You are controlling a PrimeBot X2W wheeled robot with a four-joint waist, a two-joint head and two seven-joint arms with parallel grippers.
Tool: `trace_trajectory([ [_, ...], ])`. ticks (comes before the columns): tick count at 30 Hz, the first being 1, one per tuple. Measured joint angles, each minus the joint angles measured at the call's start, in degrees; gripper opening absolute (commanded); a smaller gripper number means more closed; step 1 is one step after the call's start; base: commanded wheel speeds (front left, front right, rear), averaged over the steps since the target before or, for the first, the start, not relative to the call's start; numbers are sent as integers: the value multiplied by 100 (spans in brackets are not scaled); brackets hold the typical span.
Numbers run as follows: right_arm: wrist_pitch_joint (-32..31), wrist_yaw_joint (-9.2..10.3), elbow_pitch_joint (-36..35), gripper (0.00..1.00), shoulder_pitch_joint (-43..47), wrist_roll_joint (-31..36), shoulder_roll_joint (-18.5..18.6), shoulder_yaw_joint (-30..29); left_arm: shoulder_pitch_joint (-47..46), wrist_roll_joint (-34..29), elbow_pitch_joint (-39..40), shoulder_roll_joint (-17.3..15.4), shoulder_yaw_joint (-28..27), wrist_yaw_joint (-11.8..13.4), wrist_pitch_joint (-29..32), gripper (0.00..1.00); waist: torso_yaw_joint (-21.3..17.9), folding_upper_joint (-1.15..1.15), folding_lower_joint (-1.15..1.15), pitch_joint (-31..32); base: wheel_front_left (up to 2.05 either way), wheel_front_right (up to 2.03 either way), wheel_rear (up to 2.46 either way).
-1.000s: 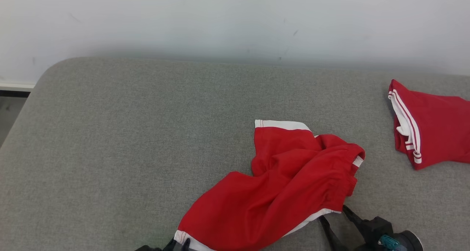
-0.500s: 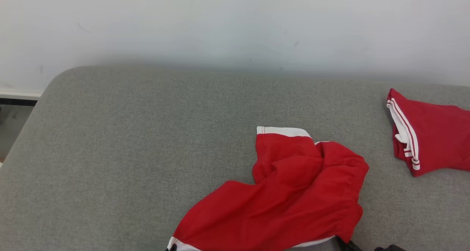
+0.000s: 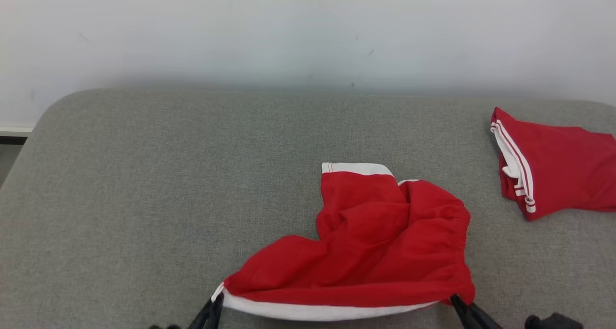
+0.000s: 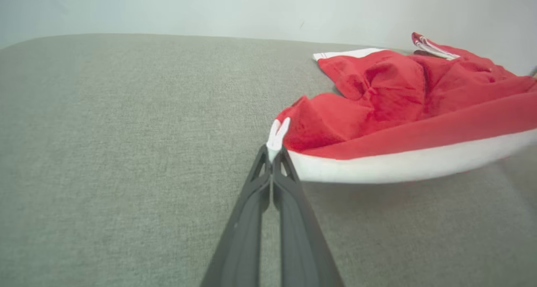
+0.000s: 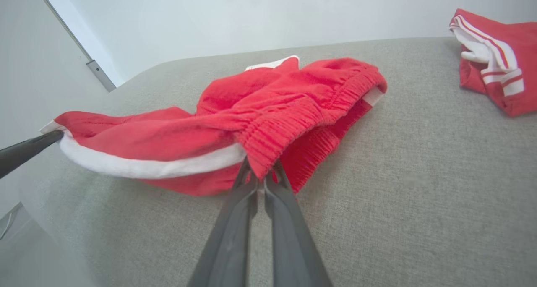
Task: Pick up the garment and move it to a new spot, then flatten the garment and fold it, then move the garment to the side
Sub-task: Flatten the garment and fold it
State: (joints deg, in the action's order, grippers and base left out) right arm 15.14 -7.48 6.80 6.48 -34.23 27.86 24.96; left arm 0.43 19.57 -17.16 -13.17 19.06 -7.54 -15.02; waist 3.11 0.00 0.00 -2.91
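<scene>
The red garment (image 3: 385, 242) is being held up at the near edge of the grey cushion (image 3: 144, 184), and its far part is being left crumpled on the fabric. One white corner is being pinched by the closed left gripper (image 4: 272, 155). The gathered elastic edge is being pinched by the closed right gripper (image 5: 260, 176).

It is being judged light, soft and limp. The white-banded edge is sagging slightly between the two grips, so corners and hems are being favoured as holds. The long axis is being set left to right across the robot's front, with the bulk trailing away toward the wall. A second red garment (image 3: 553, 170) is lying well apart on the right.
</scene>
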Motion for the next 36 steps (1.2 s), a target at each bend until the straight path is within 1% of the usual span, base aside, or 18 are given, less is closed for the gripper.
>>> trace_trajectory([
  [4, -7, 0, -252, 0, -595, -668, 335, 238, -714, 236, 133, -261, 254, 1, 1, 0, -6, 0, 0, -113, 0, 0, 0],
  [7, -149, 0, -380, 0, -1274, -1090, 601, 348, -1607, 407, 142, -581, 620, 0, 249, 0, 2, 0, 0, -237, 0, 0, 0],
  [8, -210, 0, -405, 0, -1536, -1248, 681, 356, -1948, 592, 152, -625, 670, 1, 371, 0, 4, 0, 0, -289, 0, 0, 0],
  [10, -357, 1, -437, 0, -2155, -1493, 825, 401, -2676, 837, 193, -779, 798, 0, 589, 0, 5, 0, 1, -416, 0, 0, 0],
  [12, -532, 0, -407, 0, -2858, -1755, 898, 447, -3417, 1150, 193, -935, 787, 1, 832, 0, -4, 0, 1, -574, 0, 0, 0],
  [15, -883, 0, -185, 0, -3989, -2087, 992, 530, -4595, 1392, 56, -1177, 957, 1, 1279, 0, -26, 0, 1, -869, 0, 0, 0],
  [18, -1252, 1, 102, 0, -5169, -2407, 1025, 645, -5863, 1948, -318, -1227, 918, 0, 1570, 0, -44, 1, 2, -1211, 0, 0, 0],
  [21, -1536, 1, 464, 0, -6372, -2582, 971, 787, -6998, 2180, -784, -1255, 861, 0, 1779, 0, -61, 1, 2, -1573, 0, 0, 0],
  [25, -1811, 1, 1059, 0, -7794, -2840, 730, 934, -8283, 2297, -1508, -1230, 765, -1, 1857, 0, -90, 1, 3, -2060, 0, 0, 0],
  [30, -1937, 1, 1608, 0, -9163, -3121, 428, 1099, -9584, 2360, -2269, -1141, 647, -1, 1681, 0, -134, 1, 3, -2604, 0, 0, 0],
  [32, -1911, 1, 1791, 0, -9587, -3138, 387, 1184, -9988, 2354, -2503, -1094, 717, -1, 1593, 0, -151, 2, 3, -2787, 0, 0, 0],
  [36, -1817, 1, 2134, 0, -10155, -3092, 392, 1493, -10555, 2440, -2947, -988, 754, -2, 1365, 0, -172, 2, 2, -3071, 0, 0, 0],
])
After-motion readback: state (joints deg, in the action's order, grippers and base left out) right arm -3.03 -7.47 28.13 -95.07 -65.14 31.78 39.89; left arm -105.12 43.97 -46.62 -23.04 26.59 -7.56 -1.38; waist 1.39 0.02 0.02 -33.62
